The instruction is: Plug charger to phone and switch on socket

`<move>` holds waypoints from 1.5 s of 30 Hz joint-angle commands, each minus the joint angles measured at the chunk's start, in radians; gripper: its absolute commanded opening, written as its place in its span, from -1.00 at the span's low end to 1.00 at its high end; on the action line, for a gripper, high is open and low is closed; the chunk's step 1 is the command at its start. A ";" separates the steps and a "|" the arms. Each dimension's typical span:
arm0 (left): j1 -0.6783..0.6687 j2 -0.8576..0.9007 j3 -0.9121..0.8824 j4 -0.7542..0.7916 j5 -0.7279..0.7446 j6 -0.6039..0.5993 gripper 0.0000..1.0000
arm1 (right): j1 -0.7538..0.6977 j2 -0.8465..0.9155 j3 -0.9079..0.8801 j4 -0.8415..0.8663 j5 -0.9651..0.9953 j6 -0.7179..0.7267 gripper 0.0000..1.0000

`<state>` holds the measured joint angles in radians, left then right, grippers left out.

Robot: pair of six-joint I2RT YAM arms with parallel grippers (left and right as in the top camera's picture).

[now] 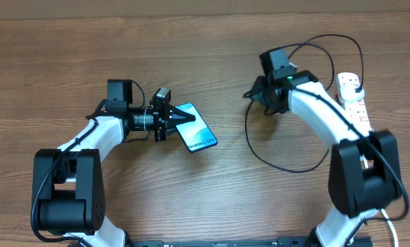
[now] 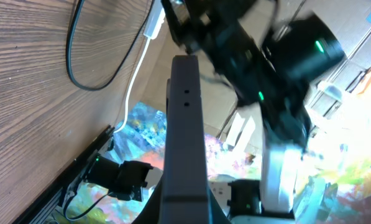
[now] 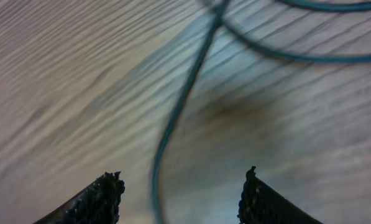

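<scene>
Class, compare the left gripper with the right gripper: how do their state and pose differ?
The left gripper is shut on the phone; the right gripper is open, holding nothing. The left gripper reaches sideways; the right gripper points down over the charger cable. Both are black.

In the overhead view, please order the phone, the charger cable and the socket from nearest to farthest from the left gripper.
1. phone: gripped between the fingers of the left gripper.
2. charger cable: its loop lies at the middle of the table.
3. socket: at the far right side.
</scene>
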<state>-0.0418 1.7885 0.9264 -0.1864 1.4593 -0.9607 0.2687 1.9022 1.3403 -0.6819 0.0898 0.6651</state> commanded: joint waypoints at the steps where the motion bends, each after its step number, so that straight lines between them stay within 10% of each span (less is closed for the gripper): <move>1: 0.004 0.006 0.006 0.005 0.041 0.023 -0.92 | -0.062 0.061 -0.002 0.047 -0.048 0.068 0.23; 18: 0.004 0.007 0.006 0.004 0.008 0.022 -0.91 | -0.103 0.233 0.003 0.294 -0.137 0.139 0.04; 31: 0.004 0.006 0.006 0.004 0.008 0.018 -0.92 | -0.101 0.286 0.003 0.307 -0.126 0.061 -0.86; 45: 0.004 0.006 0.006 0.004 0.021 0.018 -0.92 | -0.002 0.071 0.035 -0.143 -0.107 -0.169 -0.92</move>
<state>-0.0418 1.7885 0.9264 -0.1860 1.4361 -0.9607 0.2241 2.0460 1.3880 -0.7948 -0.0250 0.5541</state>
